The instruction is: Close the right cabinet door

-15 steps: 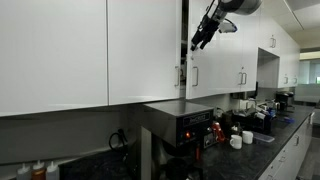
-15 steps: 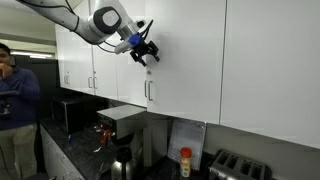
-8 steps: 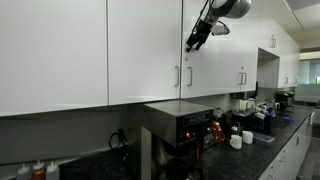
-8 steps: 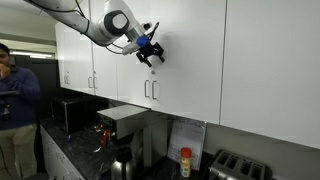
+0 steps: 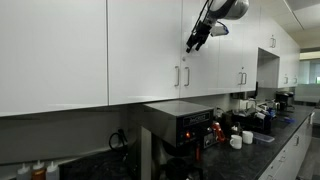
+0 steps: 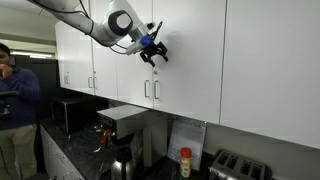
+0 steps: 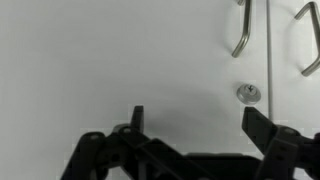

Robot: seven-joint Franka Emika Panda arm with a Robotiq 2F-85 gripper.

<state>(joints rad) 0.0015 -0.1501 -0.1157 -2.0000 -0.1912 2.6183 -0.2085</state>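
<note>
Looking at both exterior views, you have the right cabinet door [image 5: 220, 50] [image 6: 190, 50] lying flush in the white row. Its edge meets the neighbouring door [image 5: 145, 50] with only a thin seam between them. Take its short silver handle [image 5: 187, 76] [image 6: 153, 90] as your mark. Your hand [image 5: 193, 42] [image 6: 152, 55] sits above that handle, close in front of the door's face and near the seam edge, with the arm [image 6: 85, 20] reaching in from higher up. Whether the fingertips touch the panel you cannot tell from these angles. In the wrist view the two black fingers [image 7: 137, 118] are spread wide apart, with bare glossy door face showing between them. The handle appears beyond the fingertips, just beside the seam. A small round silver fitting [image 7: 247, 93] lies between the handle and your hand.
</note>
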